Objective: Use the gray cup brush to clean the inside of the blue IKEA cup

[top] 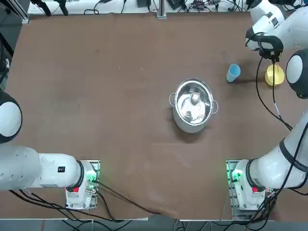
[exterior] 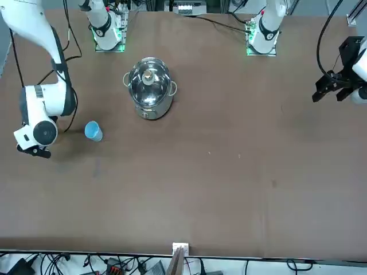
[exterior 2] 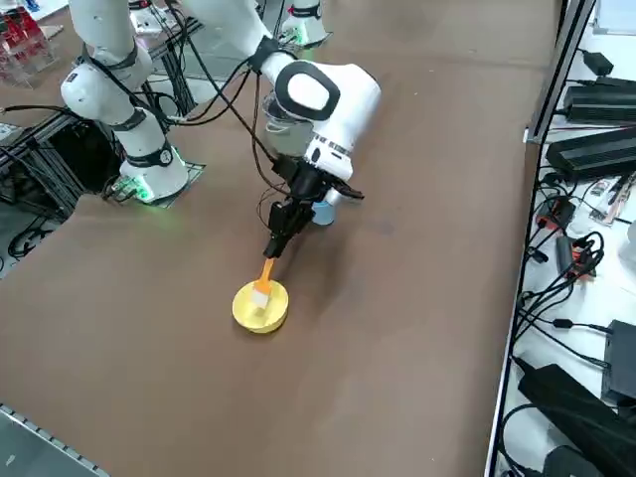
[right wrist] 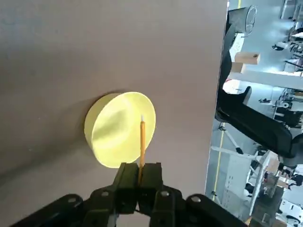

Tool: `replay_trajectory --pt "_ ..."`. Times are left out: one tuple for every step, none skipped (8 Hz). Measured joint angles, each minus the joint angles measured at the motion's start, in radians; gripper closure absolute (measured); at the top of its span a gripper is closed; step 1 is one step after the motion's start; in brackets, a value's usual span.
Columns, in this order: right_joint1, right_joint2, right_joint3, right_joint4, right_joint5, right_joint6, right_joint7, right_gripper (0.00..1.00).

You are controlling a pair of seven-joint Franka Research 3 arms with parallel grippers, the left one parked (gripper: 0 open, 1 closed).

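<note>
The right gripper (right wrist: 140, 177) hangs above the yellow bowl (exterior 2: 260, 306), near the right edge of the table (top: 96, 96) in its far half. Its two fingers are pressed together on the thin orange handle of the gray cup brush (exterior 2: 264, 279), which they hold by its upper end. From the jaws the brush points down to the bowl; in the right side view its pale head is seen against the bowl's inside, but I cannot tell if it touches the bowl or only hangs over it. In the right wrist view the handle is seen almost end-on, as a narrow orange line in front of the bowl's inside, so the head of the brush is hard to make out there.

The blue IKEA cup (top: 233, 73) stands on the table just beside the bowl, on the side toward the table's middle, apart from the gripper and from the brush. In the right side view the wrist covers most of the cup, and only a small blue part shows behind the fingers. In the top view the arm covers part of the bowl. The steel pot (top: 193, 105) stands near the centre of the table, well apart from the cup.
</note>
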Motion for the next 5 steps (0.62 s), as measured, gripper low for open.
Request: replay_trajectory --pt "-0.01 0.008 0.0 -0.001 -0.005 0.014 0.0 0.95" --pt "-0.021 0.018 0.0 -0.001 -0.007 0.029 0.0 0.95" --pt "-0.029 0.027 0.0 -0.001 -0.01 0.041 0.0 0.95" --pt "-0.031 0.035 0.0 -0.002 -0.018 0.048 0.0 0.95" --pt "-0.032 0.042 0.0 -0.002 -0.027 0.054 0.0 0.95"
